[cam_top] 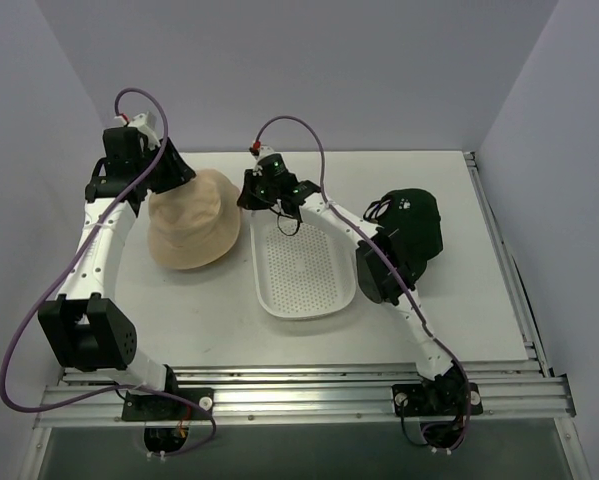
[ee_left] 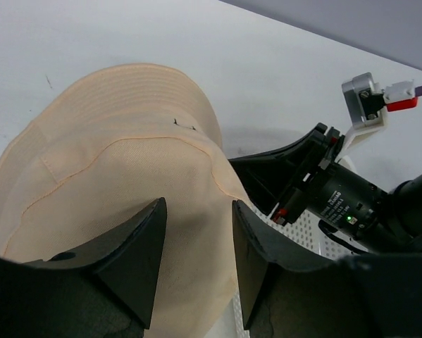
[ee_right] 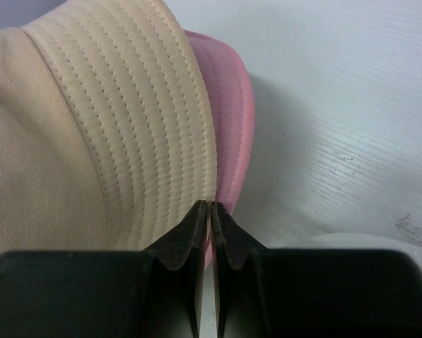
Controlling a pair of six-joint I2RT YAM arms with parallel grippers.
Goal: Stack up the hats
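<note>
1. A beige bucket hat (cam_top: 192,230) of soft woven cotton sits at about 10 o'clock on the white table (cam_top: 179,310). It has a rounded crown and a broad brim ringed with parallel rows of stitching.
2. A pink hat (ee_right: 233,120) lies under it. Only a smooth curved edge of pink brim shows, sticking out past the beige brim at 3 o'clock in the right wrist view.
3. A dark green cap (cam_top: 411,225), slumped and creased, rests at 3 o'clock on the table, well apart from the pair.
4. A white plastic tray (cam_top: 304,270), rounded and dotted with fine perforations, lies between the hats at centre.
5. The left gripper (ee_left: 196,232) hangs over the beige crown with its black wedge-shaped fingers about half spread. The fabric between them looks smooth, not bunched.
6. The right gripper (ee_right: 210,211) has its tapered tips pressed together at the beige brim's edge. Whether any cloth is caught between them cannot be told.
</note>
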